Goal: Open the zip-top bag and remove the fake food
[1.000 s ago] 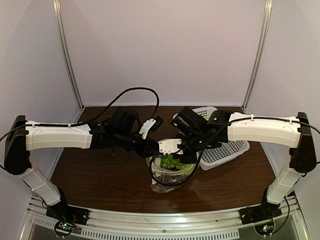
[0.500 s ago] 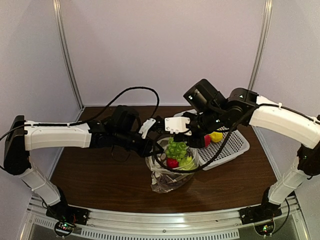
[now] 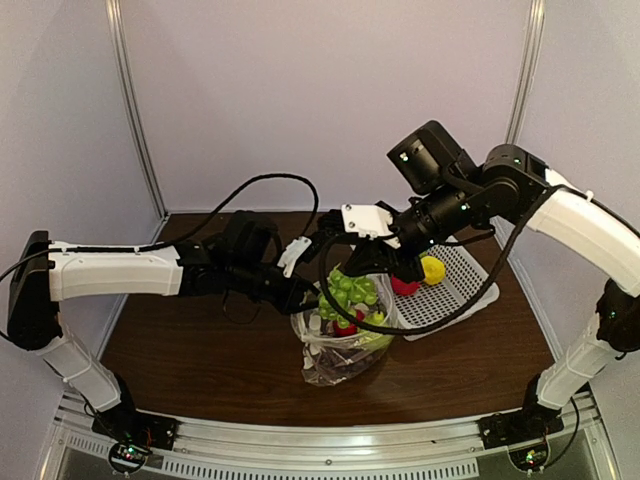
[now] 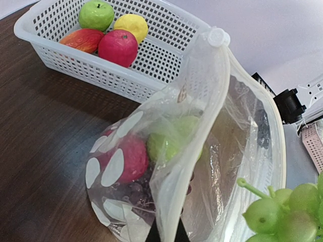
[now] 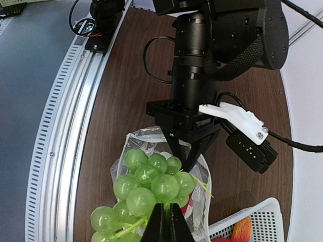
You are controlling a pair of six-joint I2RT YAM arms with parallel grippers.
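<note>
The clear, white-dotted zip-top bag (image 3: 340,352) stands open on the brown table. My left gripper (image 4: 166,235) is shut on its left rim, holding the mouth up. Through the plastic in the left wrist view I see a red apple (image 4: 126,157), a green fruit (image 4: 169,142) and dark purple grapes (image 4: 135,192). My right gripper (image 5: 165,223) is shut on the stem of a bunch of green grapes (image 5: 151,186). The bunch hangs just above the bag's mouth (image 3: 350,290), clear of the plastic.
A white perforated basket (image 3: 455,295) stands right of the bag, holding a green apple (image 4: 96,14), a lemon (image 4: 130,26), a red apple (image 4: 117,47) and an orange-red piece (image 4: 81,39). The left arm's cable (image 3: 270,185) loops behind the bag.
My right gripper has risen out of the bag with the green grapes and swung up and back to the right. The left gripper and bag have stayed put.
</note>
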